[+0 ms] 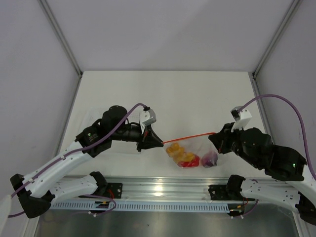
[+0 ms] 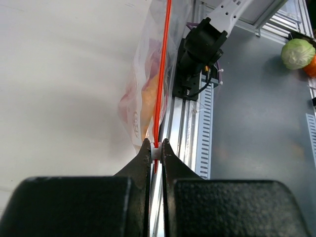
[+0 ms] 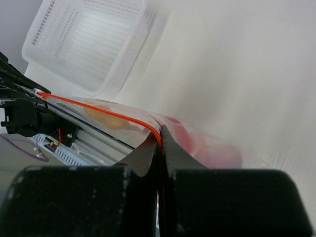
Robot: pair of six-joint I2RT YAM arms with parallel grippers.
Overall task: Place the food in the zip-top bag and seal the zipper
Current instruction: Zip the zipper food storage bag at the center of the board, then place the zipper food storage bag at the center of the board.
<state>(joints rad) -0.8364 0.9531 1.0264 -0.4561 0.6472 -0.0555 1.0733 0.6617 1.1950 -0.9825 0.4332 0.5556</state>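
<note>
The clear zip-top bag (image 1: 196,146) hangs stretched between my two grippers above the table's near edge. The lumpy orange-yellow piece (image 1: 173,149), the red piece (image 1: 188,159) and the purple piece (image 1: 210,159) lie inside it. The red-orange zipper (image 1: 190,135) runs taut between the grippers. My left gripper (image 1: 161,143) is shut on the white slider (image 2: 156,152) at the zipper's (image 2: 162,74) left end. My right gripper (image 1: 216,136) is shut on the zipper's (image 3: 98,109) right end, with red food (image 3: 197,143) blurred behind the fingers.
A white plastic basket with holes in its base (image 3: 89,44) and sides stands on the table to the left, partly under the left arm (image 1: 89,140). The aluminium rail (image 1: 163,190) with both arm bases runs below the bag. A green toy vegetable (image 2: 297,53) lies beyond the rail.
</note>
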